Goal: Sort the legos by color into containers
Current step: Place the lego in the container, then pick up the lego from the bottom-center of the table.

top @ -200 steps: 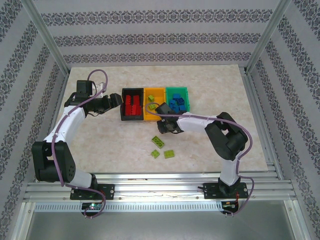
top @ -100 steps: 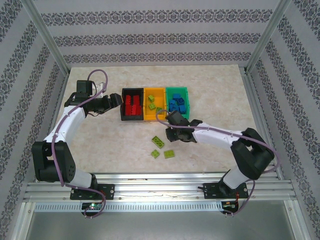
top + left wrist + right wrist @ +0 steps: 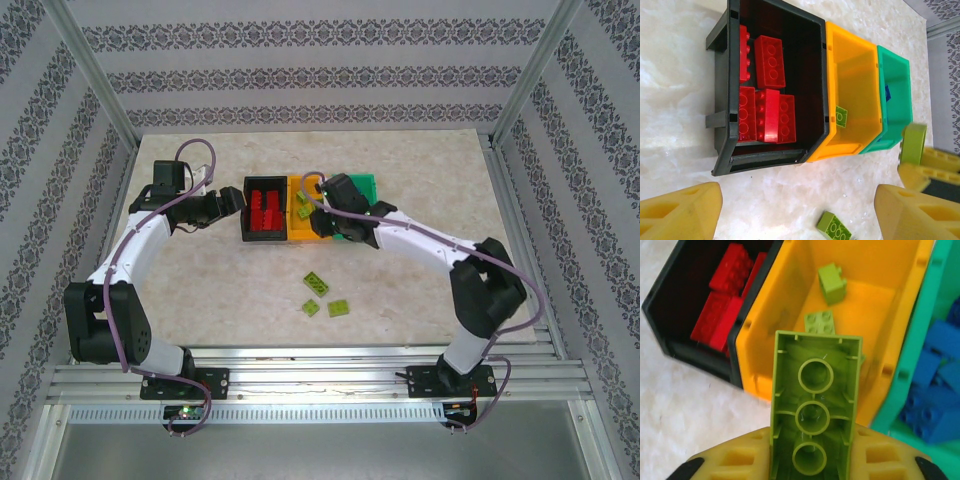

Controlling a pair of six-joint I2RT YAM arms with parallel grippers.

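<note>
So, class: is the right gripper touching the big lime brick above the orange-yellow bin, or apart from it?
Touching. The right wrist view shows the lime brick clamped between the right gripper's yellow fingers, with no gap at either side.

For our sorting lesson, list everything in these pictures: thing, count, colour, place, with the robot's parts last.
Table: one, beige, under everything.
Black bin: one, black, left of row.
Orange bin: one, orange, middle.
Green bin: one, green, right.
Red bricks: at least five, red, in black bin.
Blue bricks: several, blue, in green bin.
Binned lime bricks: at least two, lime, in orange bin.
Loose bricks: three, lime, on table in front of bins.
Held brick: one, lime, in right gripper, above orange bin.
Left arm, right arm: two, white and black, bolted at near edge.
Left gripper: one, yellow fingers, open, beside black bin.
Right gripper: one, yellow fingers, shut on held brick.
</note>
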